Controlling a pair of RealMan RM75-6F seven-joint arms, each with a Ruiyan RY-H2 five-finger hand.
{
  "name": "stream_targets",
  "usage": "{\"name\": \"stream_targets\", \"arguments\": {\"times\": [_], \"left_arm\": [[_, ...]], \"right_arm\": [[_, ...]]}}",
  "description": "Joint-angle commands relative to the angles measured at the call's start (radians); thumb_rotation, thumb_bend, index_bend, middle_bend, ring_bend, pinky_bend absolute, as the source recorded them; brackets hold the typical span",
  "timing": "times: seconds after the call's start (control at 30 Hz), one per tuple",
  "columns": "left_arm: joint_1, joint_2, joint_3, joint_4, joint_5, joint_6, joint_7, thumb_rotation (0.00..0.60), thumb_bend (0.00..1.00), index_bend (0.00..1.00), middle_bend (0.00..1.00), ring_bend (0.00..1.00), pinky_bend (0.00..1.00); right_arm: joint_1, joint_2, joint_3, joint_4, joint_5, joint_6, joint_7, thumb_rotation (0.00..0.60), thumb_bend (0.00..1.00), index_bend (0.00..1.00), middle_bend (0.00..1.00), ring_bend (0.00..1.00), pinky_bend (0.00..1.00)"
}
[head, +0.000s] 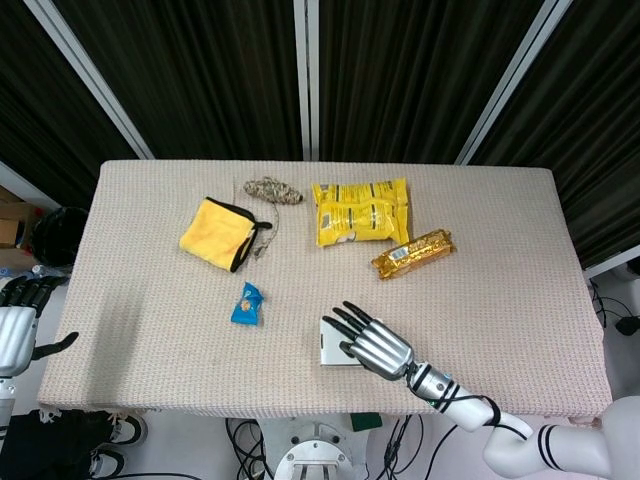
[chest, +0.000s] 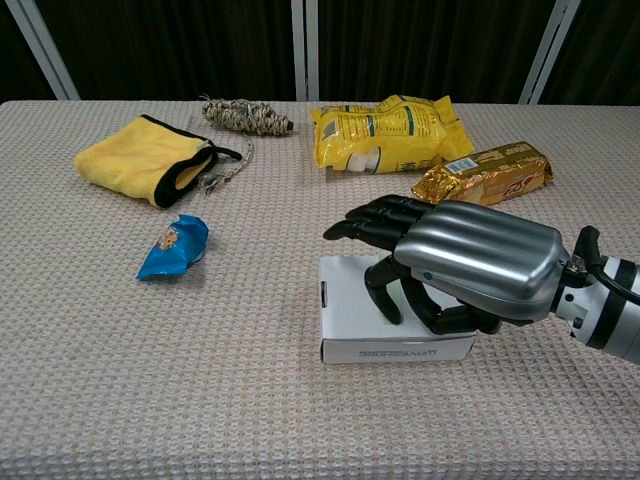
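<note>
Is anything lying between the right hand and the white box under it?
Nothing visible does. The right hand hangs directly over the white box, fingers spread, its thumb reaching down to the box top; whether it touches cannot be told. The nearest other things, the blue wrapper and gold packet, lie well aside.

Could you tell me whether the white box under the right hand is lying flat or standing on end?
Lying flat: the white box rests on its broad face on the table, with the right hand over its top.
</note>
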Motion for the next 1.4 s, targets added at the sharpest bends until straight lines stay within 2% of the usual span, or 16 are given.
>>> {"name": "stream_targets", "arguments": {"times": [0.03, 0.43, 0.9, 1.4], "left_arm": [[0.0, 0.001, -0.001, 0.001, -0.001, 0.0, -0.001, 0.6, 0.06, 0.22, 0.22, 0.2, 0.14], [0.002, 0.001, 0.0, 0.002, 0.002, 0.004, -0.004, 0.6, 0.06, 0.22, 0.22, 0.2, 0.14], [0.002, 0.0, 0.0, 0.006, -0.001, 0.001, -0.008, 0.6, 0.06, 0.22, 0.22, 0.2, 0.14], [0.004, 0.001, 0.001, 0.002, 0.0, 0.005, -0.004, 0.6, 0.06, 0.22, 0.22, 0.2, 0.14]], "right_arm": [[0.001, -0.001, 0.0, -0.001, 0.0, 0.001, 0.001, 0.6, 1.0, 0.59, 0.04, 0.0, 0.0], [0.003, -0.005, 0.009, 0.002, -0.017, 0.033, 0.025, 0.6, 1.0, 0.59, 0.04, 0.0, 0.0], [0.009, -0.023, 0.001, 0.019, 0.003, -0.004, 0.01, 0.6, 1.0, 0.59, 0.04, 0.0, 0.0], [-0.005, 0.002, -0.003, 0.003, -0.015, 0.042, 0.018, 0.6, 1.0, 0.59, 0.04, 0.0, 0.0]]}}
